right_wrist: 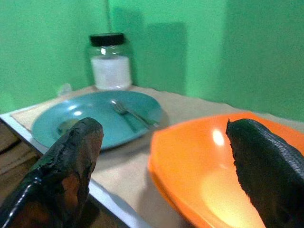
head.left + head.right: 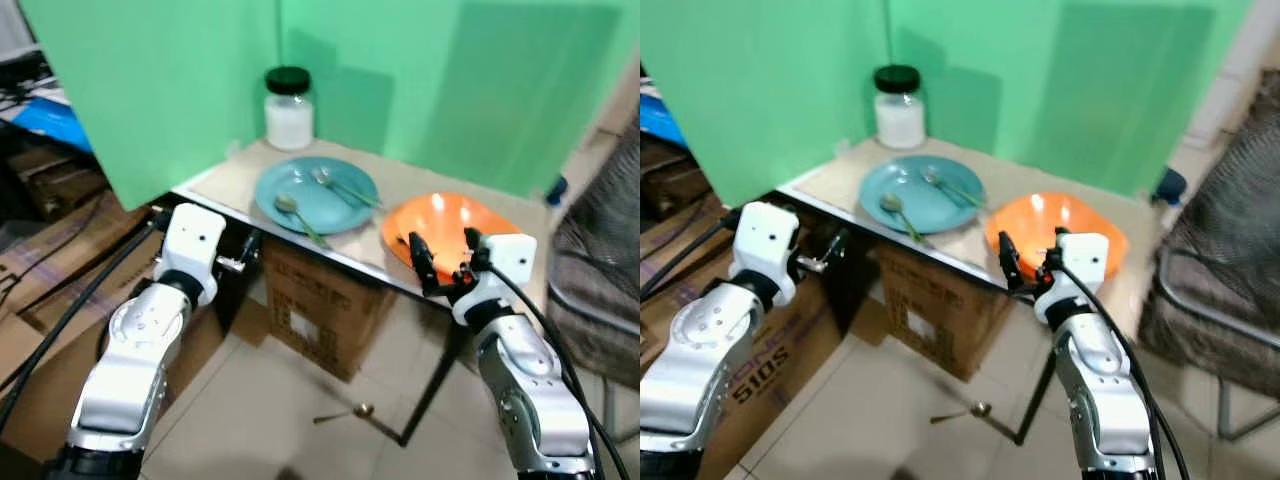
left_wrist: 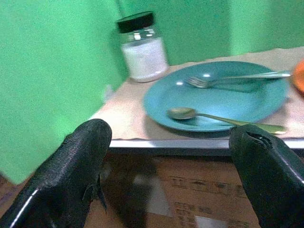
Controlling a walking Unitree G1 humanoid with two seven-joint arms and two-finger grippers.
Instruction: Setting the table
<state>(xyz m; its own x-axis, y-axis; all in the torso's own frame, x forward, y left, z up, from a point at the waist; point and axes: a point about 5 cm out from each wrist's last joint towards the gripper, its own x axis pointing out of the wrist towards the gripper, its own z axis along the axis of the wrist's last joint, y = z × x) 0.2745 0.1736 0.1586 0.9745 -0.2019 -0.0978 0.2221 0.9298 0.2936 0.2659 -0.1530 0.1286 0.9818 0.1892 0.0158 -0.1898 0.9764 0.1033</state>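
Left eye view: a table (image 2: 420, 185) is seen against green backdrop panels (image 2: 190, 80), with a cardboard box (image 2: 315, 310) beneath it. A blue plate (image 2: 335, 205) is placed near the table's front edge, an orange bowl (image 2: 450, 222) just beside it on the robot's right, at the edge. A glass jar (image 2: 288, 108) with a black lid is set behind the plate, upright, holding white contents. A spoon (image 2: 298, 215) is laid on the plate, bowl end toward the plate's middle, handle run out over the front rim toward the robot. A fork (image 2: 345, 188) is laid across the plate too, tines toward the jar, handle pointed toward the orange bowl. Another spoon (image 2: 345, 412) is seen lying on the floor tiles.

The left gripper (image 3: 173, 156) is held open above table height, in front of the plate, nothing between its fingers. The right gripper (image 1: 161, 161) is held open at the orange bowl's near rim, nothing gripped.
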